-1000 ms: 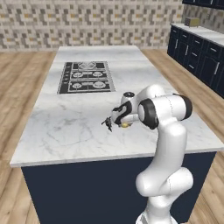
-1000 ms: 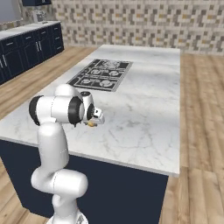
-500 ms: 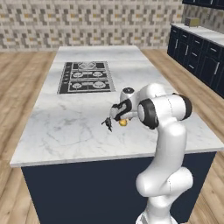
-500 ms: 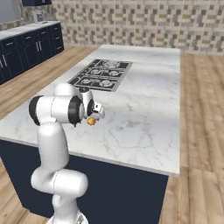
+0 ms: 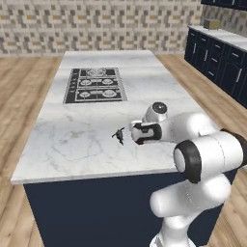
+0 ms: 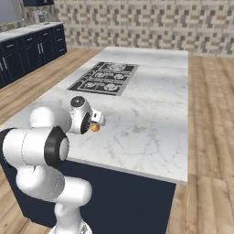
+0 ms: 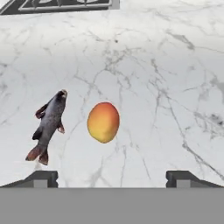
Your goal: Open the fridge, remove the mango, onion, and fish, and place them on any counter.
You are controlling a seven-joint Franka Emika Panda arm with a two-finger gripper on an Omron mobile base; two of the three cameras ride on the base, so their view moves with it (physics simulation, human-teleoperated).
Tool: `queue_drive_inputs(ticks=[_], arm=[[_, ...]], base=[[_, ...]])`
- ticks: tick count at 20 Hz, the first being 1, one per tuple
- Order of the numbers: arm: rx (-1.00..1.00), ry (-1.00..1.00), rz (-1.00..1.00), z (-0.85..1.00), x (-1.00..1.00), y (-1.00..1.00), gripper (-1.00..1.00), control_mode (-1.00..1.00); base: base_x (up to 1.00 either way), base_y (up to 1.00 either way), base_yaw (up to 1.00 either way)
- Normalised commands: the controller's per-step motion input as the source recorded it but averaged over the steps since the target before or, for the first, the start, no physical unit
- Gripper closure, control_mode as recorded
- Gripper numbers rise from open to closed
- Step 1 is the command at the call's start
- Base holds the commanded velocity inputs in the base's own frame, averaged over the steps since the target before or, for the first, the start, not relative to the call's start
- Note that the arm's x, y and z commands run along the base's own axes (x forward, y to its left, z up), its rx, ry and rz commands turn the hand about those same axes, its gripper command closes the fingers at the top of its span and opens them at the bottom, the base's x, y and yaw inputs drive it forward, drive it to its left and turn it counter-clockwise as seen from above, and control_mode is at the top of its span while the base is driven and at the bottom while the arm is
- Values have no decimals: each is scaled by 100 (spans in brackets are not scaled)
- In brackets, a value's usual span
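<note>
An orange-yellow mango (image 7: 103, 122) lies on the white marble counter (image 5: 82, 144), free of any grip. Close beside it rests the small dark fish (image 7: 49, 124), which also shows just left of the hand in the left base view (image 5: 118, 135). My gripper (image 7: 113, 179) hovers a little above the mango, open, with its two fingertips (image 7: 41, 178) spread wide to either side and nothing between them. In the right base view the mango (image 6: 95, 128) peeks out right at the gripper (image 6: 94, 123). The fridge and the onion are out of view.
A black gas cooktop (image 5: 95, 85) is set into the counter farther back. The counter's front edge (image 5: 91, 174) runs close below the hand. Navy cabinets (image 5: 219, 65) line the right wall, and more stand at the left (image 6: 27, 50). Wooden floor surrounds the island.
The jaws have opened wide and let go of the mango, which now lies on the counter beside the fish. The arm has clearly changed its pose, the elbow now lower.
</note>
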Motion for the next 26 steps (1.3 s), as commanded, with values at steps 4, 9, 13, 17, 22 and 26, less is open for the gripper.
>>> queue_drive_inputs(ticks=[4,9,13,17,22,26], arm=[[1,-1,0,100,-100,-1,-100,-100],[0,5,0,100,-100,-2,-100,-100],[0,17,0,77,-100,-14,-100,-100],[0,26,0,21,-100,-9,-100,-100],[0,29,-2,2,-66,0,-100,-100],[0,0,0,0,0,0,-100,100]], base=[[0,0,0],[0,0,0],[0,0,0],[0,0,0],[0,0,0],[-78,-15,-47]])
